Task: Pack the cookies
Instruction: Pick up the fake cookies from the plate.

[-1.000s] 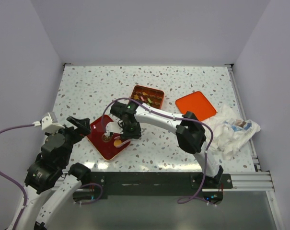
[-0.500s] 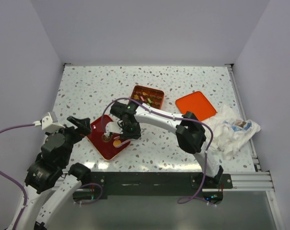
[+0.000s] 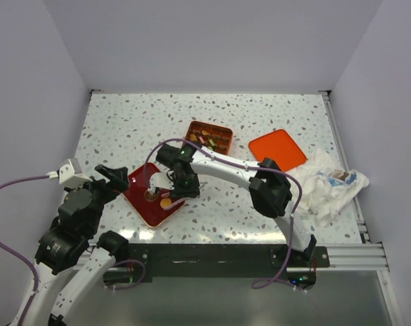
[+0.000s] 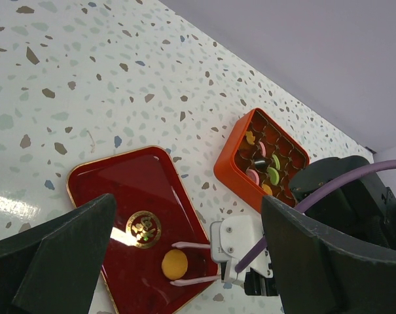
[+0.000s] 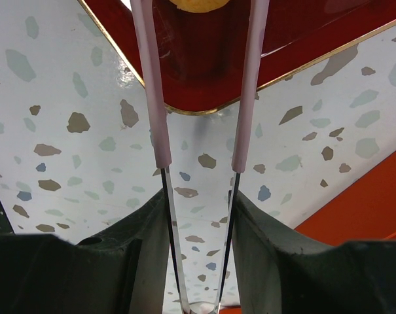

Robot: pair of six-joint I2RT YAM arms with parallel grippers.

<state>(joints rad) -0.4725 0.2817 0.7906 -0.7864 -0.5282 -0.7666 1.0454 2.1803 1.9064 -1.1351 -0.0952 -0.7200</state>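
Left wrist view catching 1 flat, round, orange-yellow cookie (image 4: 175,263) lying on 1 red tray (image 4: 112,190). Finding it between the 2 thin pink-tipped fingers (image 4: 194,246) of the right gripper (image 4: 177,265), parted with slim gaps either side, clamping nothing. Seeing more cookies (image 4: 274,175) in 1 orange box (image 4: 229,171), partly hidden, count unclear. Finding the left gripper (image 4: 188,222) gaping wide, holding nothing.
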